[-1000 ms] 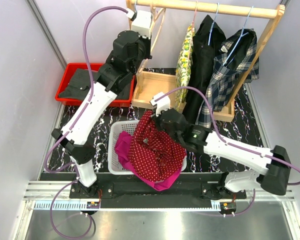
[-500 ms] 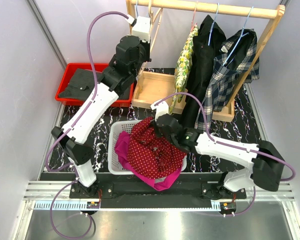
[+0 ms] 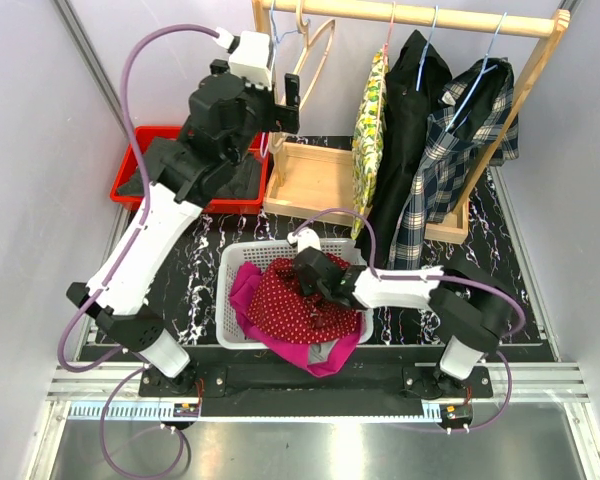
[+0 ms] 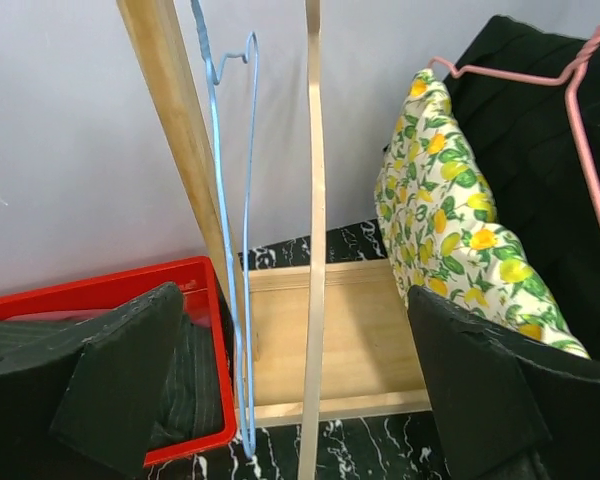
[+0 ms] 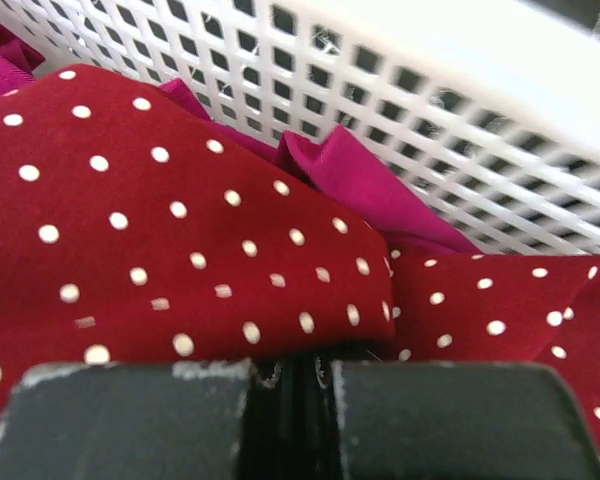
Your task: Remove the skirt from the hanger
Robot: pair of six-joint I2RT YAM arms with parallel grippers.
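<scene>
- Right gripper [image 5: 305,375], pinching the red polka-dot skirt [image 3: 280,308], holds it inside the white basket [image 3: 242,249] near the worktop's front edge.
- Left gripper [image 4: 300,400], spread wide, faces the bare wooden hanger [image 4: 220,200].
- Drop-off appears under way; next, releasing the fabric.

obstacles: rack post [image 4: 185,150], blue hanger [image 4: 220,210] | free: gap beside lemon garment [image 4: 450,220]

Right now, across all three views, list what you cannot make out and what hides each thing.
Top view: the fingertips of the right gripper, covered by its own wrist and the skirt.
Top and right wrist views: whatever lies under the skirt in the basket.
Left wrist view: part of the red bin, behind a finger of the left gripper.
</scene>
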